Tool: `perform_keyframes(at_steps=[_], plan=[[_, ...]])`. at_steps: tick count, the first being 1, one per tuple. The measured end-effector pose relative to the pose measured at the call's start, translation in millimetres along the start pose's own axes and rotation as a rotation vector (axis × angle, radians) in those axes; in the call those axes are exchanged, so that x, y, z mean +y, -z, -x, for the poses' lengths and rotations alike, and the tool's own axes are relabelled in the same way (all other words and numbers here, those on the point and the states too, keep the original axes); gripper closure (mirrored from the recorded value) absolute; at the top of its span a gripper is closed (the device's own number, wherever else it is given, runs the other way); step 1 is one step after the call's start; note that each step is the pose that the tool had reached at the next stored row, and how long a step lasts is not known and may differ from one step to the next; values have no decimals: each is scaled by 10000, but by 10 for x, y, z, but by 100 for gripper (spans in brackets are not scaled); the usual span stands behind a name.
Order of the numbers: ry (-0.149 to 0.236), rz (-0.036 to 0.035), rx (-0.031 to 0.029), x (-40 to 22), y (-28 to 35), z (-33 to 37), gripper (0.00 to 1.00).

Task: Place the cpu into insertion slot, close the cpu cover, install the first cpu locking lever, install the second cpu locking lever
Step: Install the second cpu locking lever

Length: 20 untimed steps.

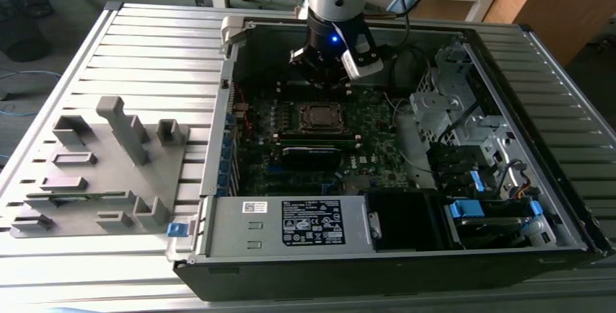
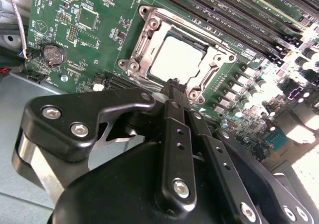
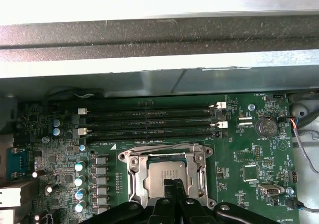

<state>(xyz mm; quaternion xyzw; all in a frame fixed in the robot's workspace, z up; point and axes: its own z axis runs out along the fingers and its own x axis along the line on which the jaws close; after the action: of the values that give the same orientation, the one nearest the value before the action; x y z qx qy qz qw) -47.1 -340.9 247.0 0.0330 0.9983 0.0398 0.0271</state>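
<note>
Green motherboard (image 3: 249, 154): cpu (image 2: 175, 59) flat in insertion slot (image 2: 144, 15), gripper (image 2: 175, 84) beside.

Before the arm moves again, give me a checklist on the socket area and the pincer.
1. cpu seated in the insertion slot: ok, it lies flat inside the rim.
2. cpu cover down: ok, the frame lies flat around the cpu, whose face shows through the window.
3. Both locking levers latched: cannot tell.
4. pincer empty: ok, its fingers are together with nothing between them.
5. Pincer position: ok, in both wrist views its tip hangs over the socket's near edge; contact cannot be told.
6. Pincer apart from the memory slots: ok, they lie beyond the socket.
</note>
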Motion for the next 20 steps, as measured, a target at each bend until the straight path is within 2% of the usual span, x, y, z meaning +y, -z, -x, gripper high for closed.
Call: perform_keyframes(at_steps=[9,15,20], plan=[[1,0,0,-14,2,1,89],[0,0,0,-89,7,6,89],[0,0,0,-182,14,12,89]])
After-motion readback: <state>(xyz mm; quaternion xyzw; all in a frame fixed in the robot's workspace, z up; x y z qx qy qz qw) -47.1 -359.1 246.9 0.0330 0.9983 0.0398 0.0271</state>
